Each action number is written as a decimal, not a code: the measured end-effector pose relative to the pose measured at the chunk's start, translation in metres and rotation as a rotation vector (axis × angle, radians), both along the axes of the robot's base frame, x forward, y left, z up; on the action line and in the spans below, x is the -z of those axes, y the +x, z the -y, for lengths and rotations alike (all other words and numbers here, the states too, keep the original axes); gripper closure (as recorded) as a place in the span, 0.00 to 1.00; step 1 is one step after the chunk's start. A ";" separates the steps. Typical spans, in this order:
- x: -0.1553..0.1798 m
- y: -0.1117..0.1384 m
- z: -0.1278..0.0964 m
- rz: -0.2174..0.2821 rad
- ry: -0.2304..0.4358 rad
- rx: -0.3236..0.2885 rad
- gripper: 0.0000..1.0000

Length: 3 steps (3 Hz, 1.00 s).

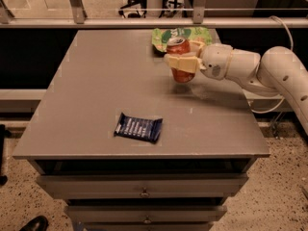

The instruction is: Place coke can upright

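The coke can (181, 60) is a small red can with a silver top. It stands nearly upright at the back right of the grey table (96, 100), just in front of the green snack bag (180, 34). My gripper (185, 59) reaches in from the right and is shut on the can, with one cream finger (183, 63) across its front and the other behind it. The can's base is at or just above the table top; I cannot tell whether it touches.
A dark blue wrapped bar (138, 127) lies near the table's front middle. My white arm (260, 73) stretches over the table's right edge. A railing (144, 22) runs behind the table. Drawers (144, 192) sit under the table top.
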<state>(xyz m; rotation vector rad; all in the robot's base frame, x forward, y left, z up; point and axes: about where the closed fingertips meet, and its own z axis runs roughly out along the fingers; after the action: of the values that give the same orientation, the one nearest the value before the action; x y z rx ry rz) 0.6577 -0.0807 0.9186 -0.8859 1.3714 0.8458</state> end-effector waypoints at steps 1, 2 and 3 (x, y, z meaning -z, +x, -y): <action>0.012 -0.008 0.007 -0.033 0.025 -0.028 0.84; 0.023 -0.016 0.015 -0.057 0.027 -0.050 0.61; 0.031 -0.022 0.022 -0.073 0.025 -0.053 0.39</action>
<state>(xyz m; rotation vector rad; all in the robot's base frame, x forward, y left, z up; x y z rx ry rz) 0.6355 -0.1023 0.8877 -0.8824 1.4022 0.9417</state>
